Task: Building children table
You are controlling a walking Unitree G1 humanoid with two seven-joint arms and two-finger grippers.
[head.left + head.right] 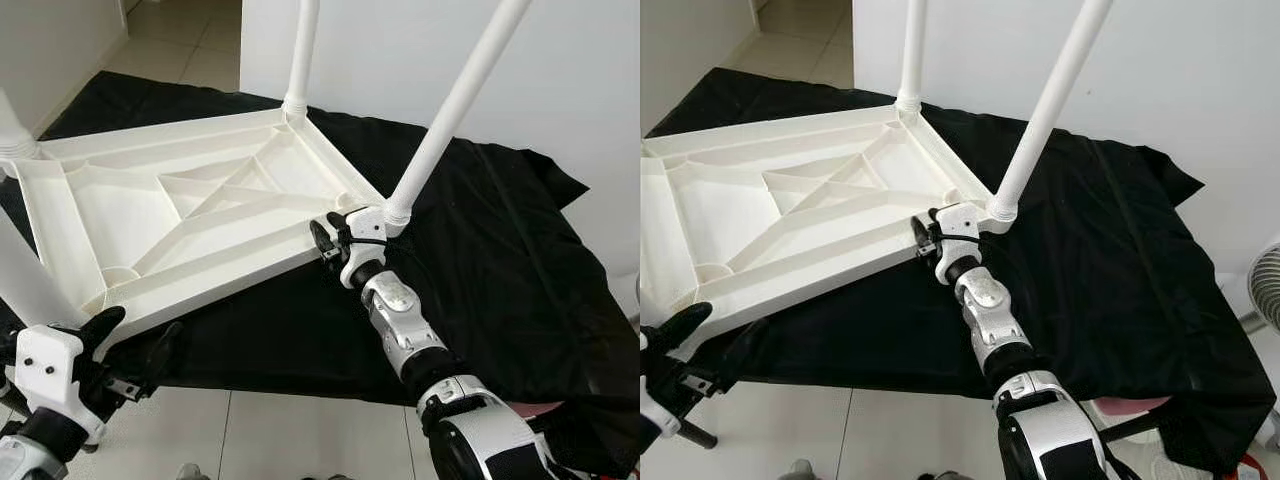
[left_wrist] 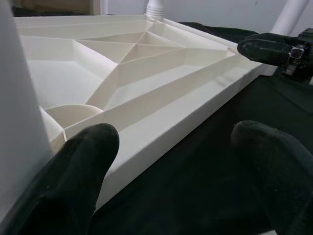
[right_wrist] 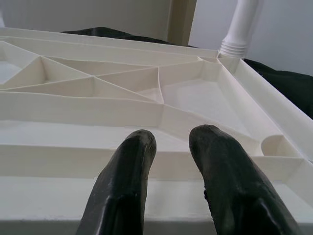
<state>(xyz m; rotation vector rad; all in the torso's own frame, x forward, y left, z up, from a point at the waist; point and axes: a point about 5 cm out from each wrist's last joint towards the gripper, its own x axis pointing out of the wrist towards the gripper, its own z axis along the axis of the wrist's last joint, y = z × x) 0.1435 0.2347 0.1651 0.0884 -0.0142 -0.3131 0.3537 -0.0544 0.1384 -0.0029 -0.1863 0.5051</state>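
The white plastic table top (image 1: 120,215) lies upside down on a black cloth (image 1: 480,260), its ribbed underside facing up. White legs stand in its corners: one at the far corner (image 1: 302,50), one at the near right corner (image 1: 455,100), and two at the left (image 1: 15,270). My right gripper (image 1: 322,238) rests against the near rim beside the right leg's socket, fingers (image 3: 132,161) a little apart with nothing between them. At the near left corner my left gripper (image 1: 135,340) is open, with one finger (image 2: 83,161) by the rim and the other over the cloth.
The cloth covers a work table on a tiled floor (image 1: 300,440) and bunches against the white wall at the right. A fan (image 1: 1268,285) stands at the far right edge. Something pink (image 1: 1130,405) pokes out under the cloth's near right side.
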